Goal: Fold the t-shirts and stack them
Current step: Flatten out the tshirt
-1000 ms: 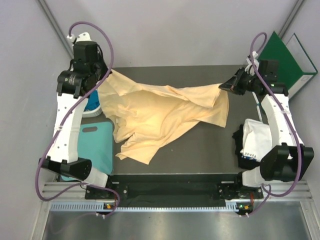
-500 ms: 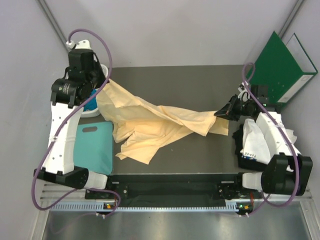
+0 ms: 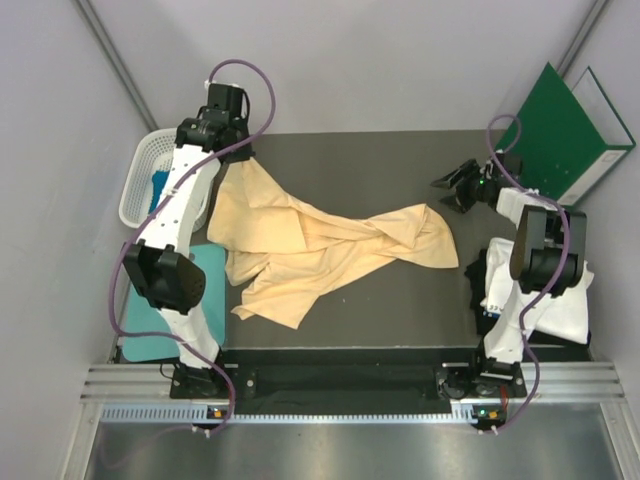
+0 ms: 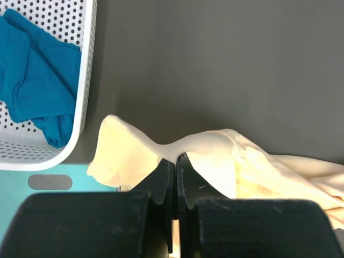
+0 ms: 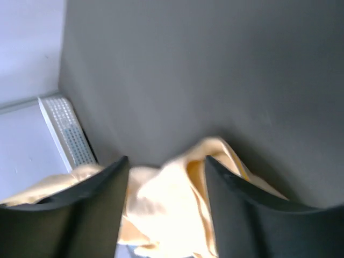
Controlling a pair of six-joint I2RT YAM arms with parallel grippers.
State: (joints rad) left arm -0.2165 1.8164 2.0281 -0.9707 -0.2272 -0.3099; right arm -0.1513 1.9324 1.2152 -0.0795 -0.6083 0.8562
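Note:
The large peach-yellow t-shirt lies crumpled across the dark table. My left gripper is at the shirt's far left corner, next to the basket. In the left wrist view the gripper is shut on a pinched ridge of the peach cloth. My right gripper hovers open just beyond the shirt's right end. In the right wrist view peach cloth lies loose below its spread fingers. A blue t-shirt sits in the basket. A white t-shirt rests on a dark one at the right.
A white perforated basket stands at the far left. A teal board lies near the front left. A stiff green folder leans in the far right corner. Grey walls enclose the table.
My right gripper opened and let go of the peach shirt, whose right end dropped onto the table. The left arm moved lower and slightly inward, carrying its corner of the shirt.

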